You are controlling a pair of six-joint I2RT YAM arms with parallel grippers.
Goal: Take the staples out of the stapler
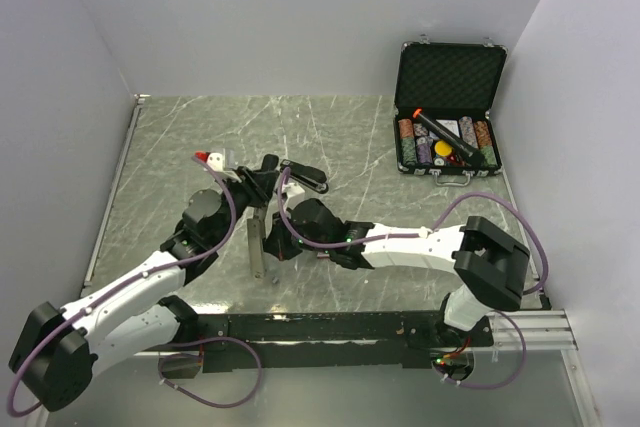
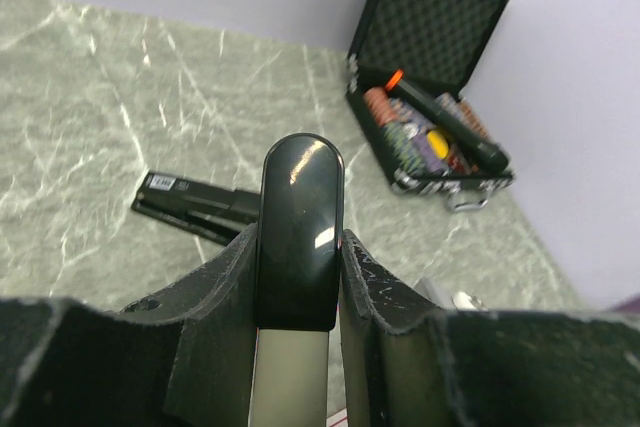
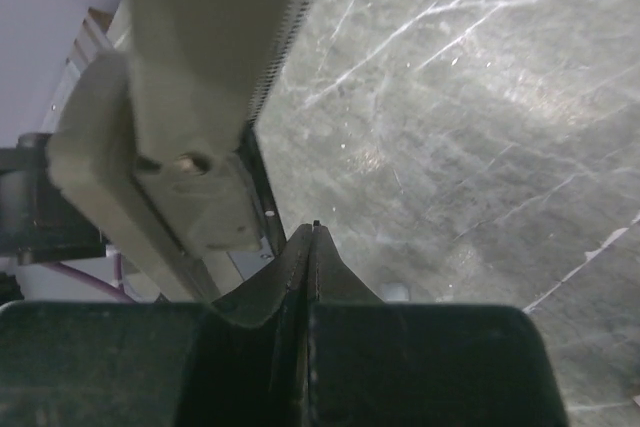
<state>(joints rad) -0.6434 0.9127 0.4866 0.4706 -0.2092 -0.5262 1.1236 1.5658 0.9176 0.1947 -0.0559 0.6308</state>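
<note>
Grey-green marbled desk [image 1: 350, 127]: left fingers [image 2: 372, 287] clamp the flanks of the slim black hinged stapler [image 2: 300, 227] — probably rigid, slick; right fingers [image 3: 335, 282] clenched empty beside it.

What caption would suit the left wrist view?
Left gripper clamping the stapler by its black arm, with an open black case on the table beyond.

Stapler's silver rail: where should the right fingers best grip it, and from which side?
Likely the silver rail on its free stretch, across its narrow width, from the robot's right: the left fingers clamp the stapler at its black end.
</note>
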